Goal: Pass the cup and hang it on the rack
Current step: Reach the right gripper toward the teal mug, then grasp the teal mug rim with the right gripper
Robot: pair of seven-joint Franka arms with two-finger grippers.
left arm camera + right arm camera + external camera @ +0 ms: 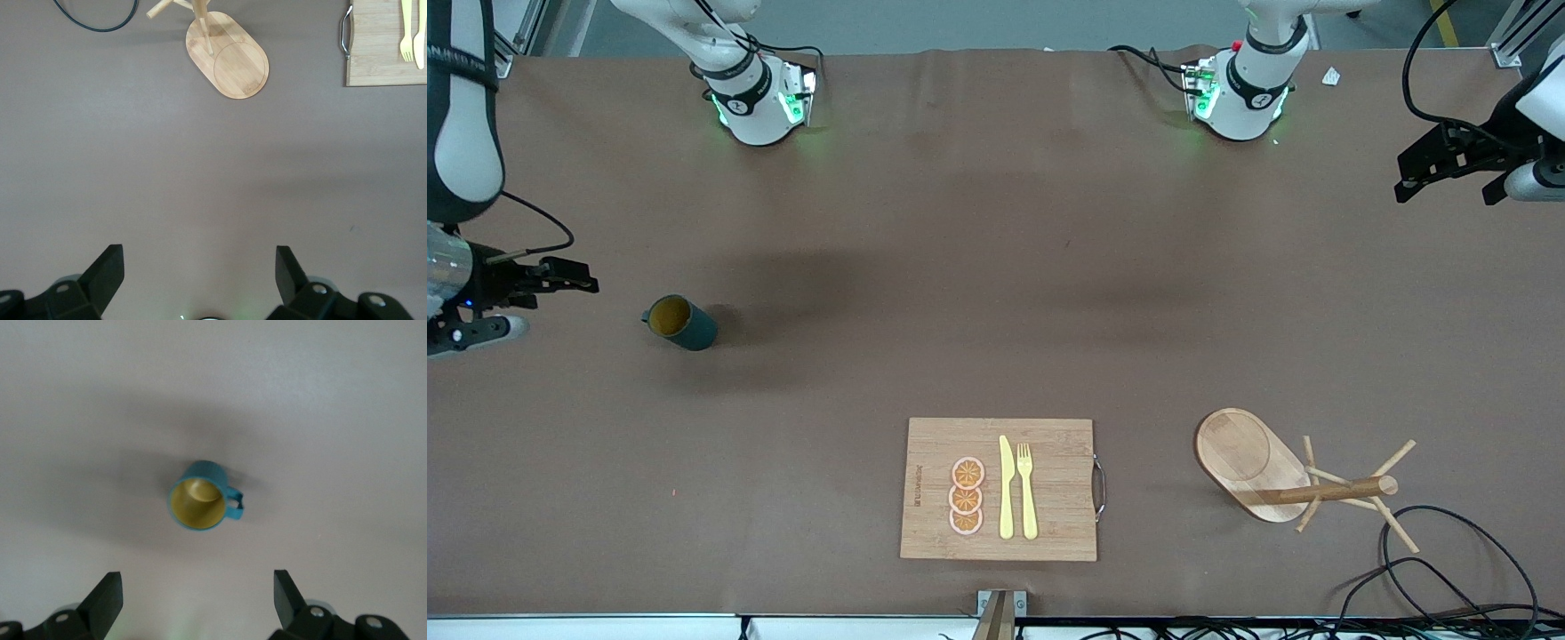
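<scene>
The dark teal cup (681,323) with a yellowish inside stands upright on the brown table toward the right arm's end, its handle pointing toward that end. In the right wrist view the cup (199,497) lies ahead of the open fingers. My right gripper (576,277) (198,581) hovers open and empty over the table's edge beside the cup. The wooden rack (1276,473) (228,59) stands on its oval base toward the left arm's end, near the front camera. My left gripper (1445,188) (199,259) hangs open and empty over the table, apart from the rack.
A bamboo cutting board (1049,444) (377,60) with a metal handle carries a yellow knife, a yellow fork and three orange slices, near the front edge. Black cables (1449,569) (93,20) loop on the table beside the rack.
</scene>
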